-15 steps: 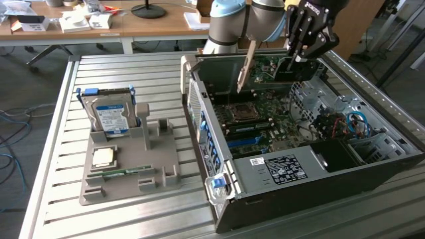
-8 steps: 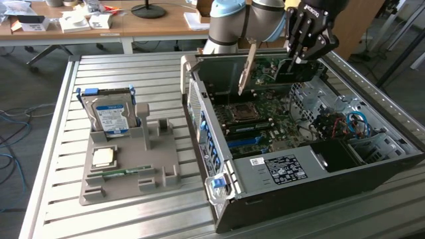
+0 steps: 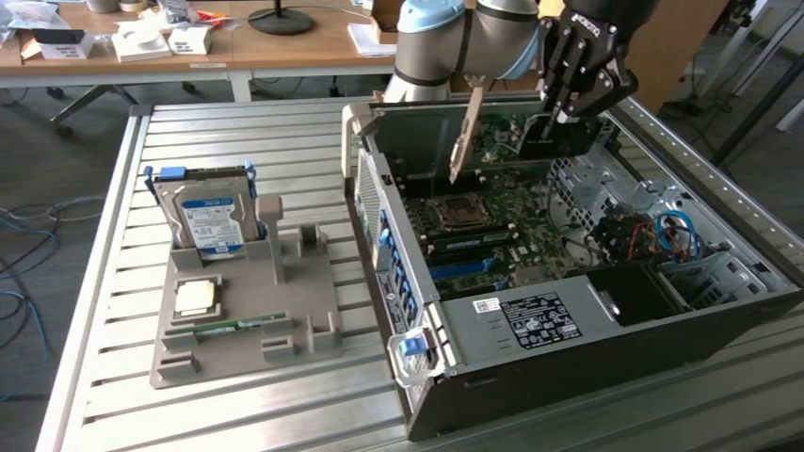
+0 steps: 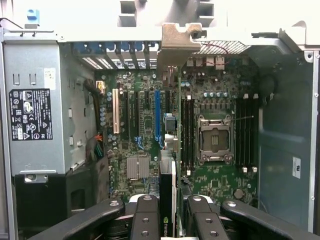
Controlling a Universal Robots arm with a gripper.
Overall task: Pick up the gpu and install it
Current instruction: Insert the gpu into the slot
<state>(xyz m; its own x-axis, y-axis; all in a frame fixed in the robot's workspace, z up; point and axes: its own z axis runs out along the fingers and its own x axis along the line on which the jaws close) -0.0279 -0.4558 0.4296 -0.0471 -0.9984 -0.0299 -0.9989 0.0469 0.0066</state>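
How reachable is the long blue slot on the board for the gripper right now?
Probably yes: the case lies open, the gripper hangs above the motherboard, clamped on the gpu, and nothing appears to lie across the blue slot.

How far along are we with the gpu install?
Done: the thin dark gpu card with a silvery bracket is picked up, clamped in the black gripper. In hand: it hangs over the green motherboard inside the open black computer case. Left: it is not yet seated in any slot.

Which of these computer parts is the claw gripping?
The gpu, a dark card with metal bracket; the hard drive and memory stick sit in the grey stand.
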